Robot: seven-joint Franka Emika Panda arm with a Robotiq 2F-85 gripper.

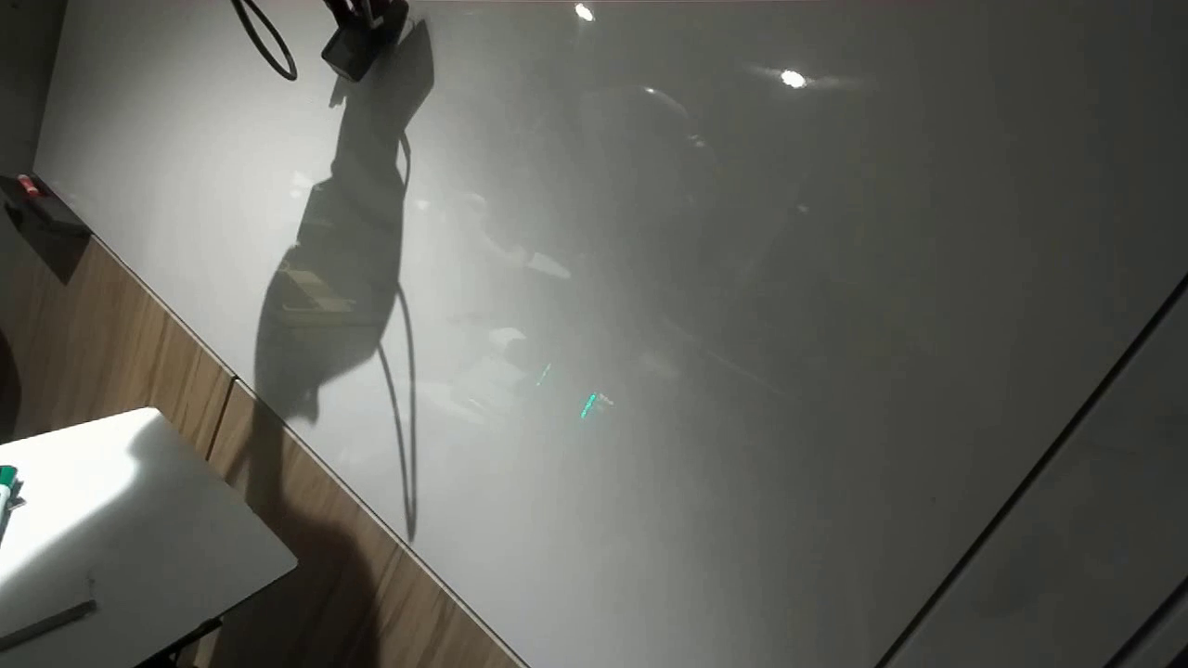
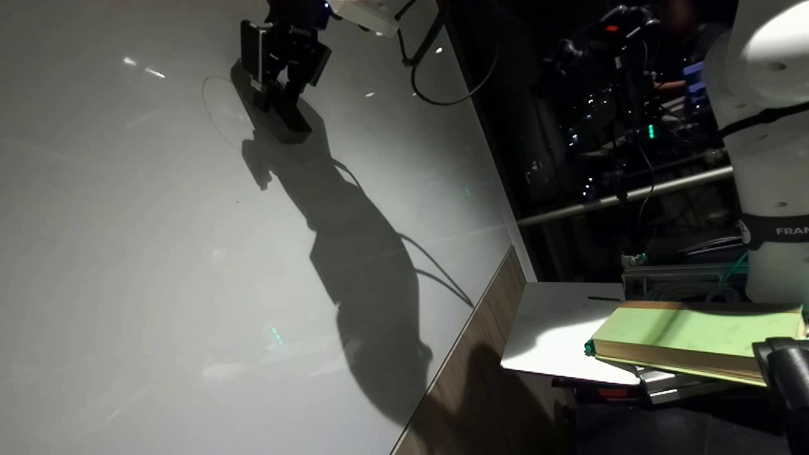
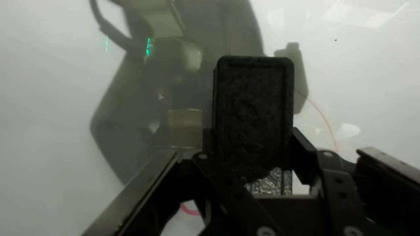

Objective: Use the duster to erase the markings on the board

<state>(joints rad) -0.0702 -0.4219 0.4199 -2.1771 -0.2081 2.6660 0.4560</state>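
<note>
The duster (image 3: 254, 105) is a dark grey-black oblong block, seen large in the wrist view. It also shows in both exterior views, near the top edge (image 1: 351, 51) and at upper left of centre (image 2: 292, 126). My gripper (image 3: 254, 144) is shut on its two sides; the gripper also shows in an exterior view (image 2: 278, 91). The duster lies close against the glossy board (image 2: 158, 265); I cannot tell whether it touches. The markings are a thin red curve (image 2: 208, 110) beside the duster. They also show in the wrist view (image 3: 325, 118), partly hidden behind duster and gripper.
The arm's shadow (image 1: 343, 232) falls across the board. Wood panelling (image 1: 139, 315) runs below the board. A small white table (image 1: 176, 520) holds a green-capped marker (image 1: 6, 487). A thick green book (image 2: 695, 328) is at the table. A cable (image 2: 436, 98) loops near the gripper.
</note>
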